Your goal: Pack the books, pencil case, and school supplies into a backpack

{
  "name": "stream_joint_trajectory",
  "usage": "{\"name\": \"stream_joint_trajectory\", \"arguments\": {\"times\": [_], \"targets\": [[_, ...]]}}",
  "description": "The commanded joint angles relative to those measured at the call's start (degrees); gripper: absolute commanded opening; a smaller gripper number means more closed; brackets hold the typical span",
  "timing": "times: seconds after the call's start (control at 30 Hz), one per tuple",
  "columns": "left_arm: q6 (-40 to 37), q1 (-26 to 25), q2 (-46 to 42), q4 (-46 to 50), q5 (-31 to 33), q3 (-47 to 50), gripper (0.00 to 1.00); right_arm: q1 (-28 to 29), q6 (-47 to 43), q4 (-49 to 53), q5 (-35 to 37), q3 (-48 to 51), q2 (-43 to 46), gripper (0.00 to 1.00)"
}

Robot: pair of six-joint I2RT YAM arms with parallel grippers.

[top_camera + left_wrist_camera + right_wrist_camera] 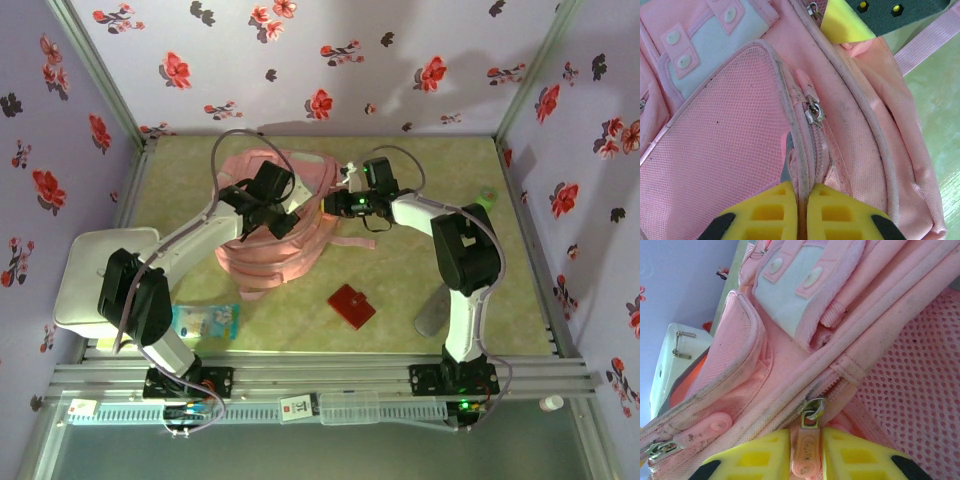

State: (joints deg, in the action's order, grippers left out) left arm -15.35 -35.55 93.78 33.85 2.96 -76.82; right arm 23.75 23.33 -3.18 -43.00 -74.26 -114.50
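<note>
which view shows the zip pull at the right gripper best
Right wrist: the zip pull sits close up between the right gripper pads. Left wrist shows what looks like its metal slider at the edge. Top external: pull too small to spot on the backpack.

A robotics lab cell — floral-papered panels (300,60) close in a mottled green worktop (290,325) left, right and far, aluminium extrusion rails (330,375) along the near edge.
</note>
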Motion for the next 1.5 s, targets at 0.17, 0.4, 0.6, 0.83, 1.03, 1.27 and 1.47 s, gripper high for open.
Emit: {"name": "stream_joint_trajectory", "arguments": {"times": [0.17, 0.4, 0.6, 0.83, 1.03, 1.27, 1.47], "targets": [[3.4, 0.6, 2.0, -1.8, 0.0, -2.3, 0.05, 0.6, 2.5, 0.3, 1.0, 0.5, 2.7, 0.17], [7.1, 0.7, 4.2, -4.0, 1.3, -3.3, 0.04, 2.0, 12.1, -3.9, -2.1, 7.4, 8.1, 0.18], [8.9, 0.7, 5.4, -5.2, 0.9, -4.5, 0.04, 4.7, 14.2, -6.2, -0.5, 13.8, 11.2, 0.18], [8.1, 0.6, 4.4, -5.2, -0.5, -4.0, 0.05, 4.9, 8.7, -0.3, 6.9, 12.7, 11.3, 0.29], [8.3, 0.6, 3.1, -5.0, -1.7, -3.3, 0.05, 5.4, 3.9, 6.4, 11.7, 7.9, 11.6, 0.35], [8.4, 0.7, 2.8, -5.1, -1.7, -3.4, 0.05, 6.7, -2.4, 11.8, 15.2, 6.2, 11.6, 0.30], [8.3, 0.6, 3.1, -5.2, -1.6, -3.8, 0.05, 7.2, -4.3, 12.1, 15.8, 5.7, 10.6, 0.29]]}}
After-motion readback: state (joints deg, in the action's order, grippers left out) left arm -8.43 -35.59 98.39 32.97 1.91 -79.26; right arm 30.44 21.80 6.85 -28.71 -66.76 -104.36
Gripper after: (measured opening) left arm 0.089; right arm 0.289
